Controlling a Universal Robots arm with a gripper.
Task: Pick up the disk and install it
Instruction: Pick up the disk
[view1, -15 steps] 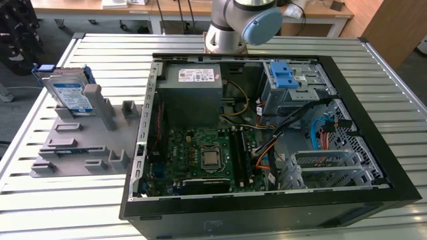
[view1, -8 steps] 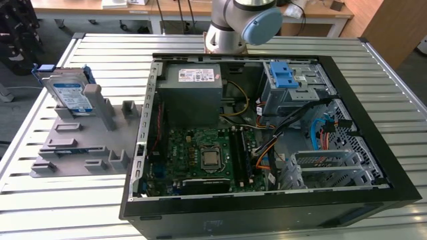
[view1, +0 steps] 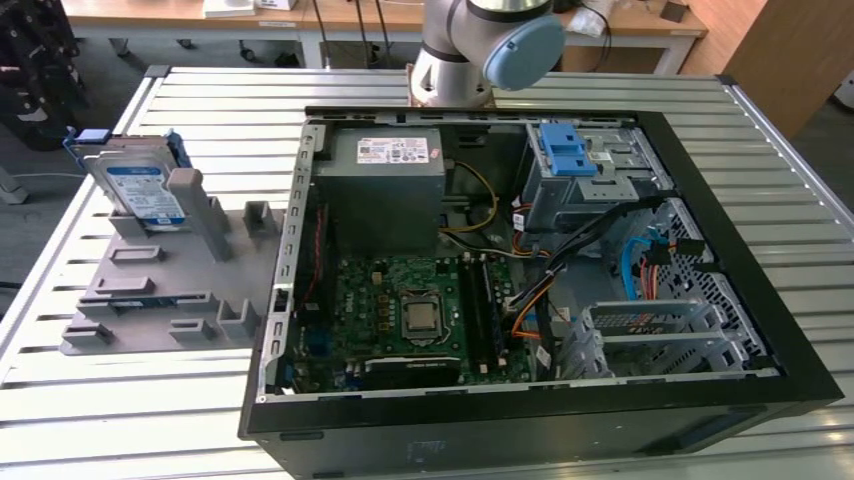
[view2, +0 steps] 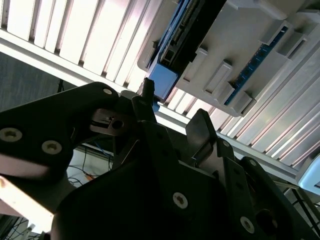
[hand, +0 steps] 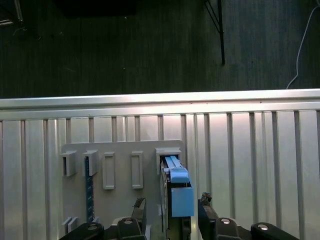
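Gripper (hand: 172, 199), jaws spread, above the upright silver, blue-bracketed disk (view1: 140, 190).
White-and-blue label (view1: 144, 195) unreadable; grey slotted rack (view1: 147, 290) holds it.

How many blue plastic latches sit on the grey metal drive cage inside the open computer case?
2. On the grey metal cage, far blue latch and near blue latch lie adjacent; more may be hidden.

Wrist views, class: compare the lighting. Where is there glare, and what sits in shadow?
In the second wrist view the table slats glare near white and the end effector is a dark silhouette; in the first wrist view the slats are evenly lit, the disk reads clear blue, the floor beyond is dim.
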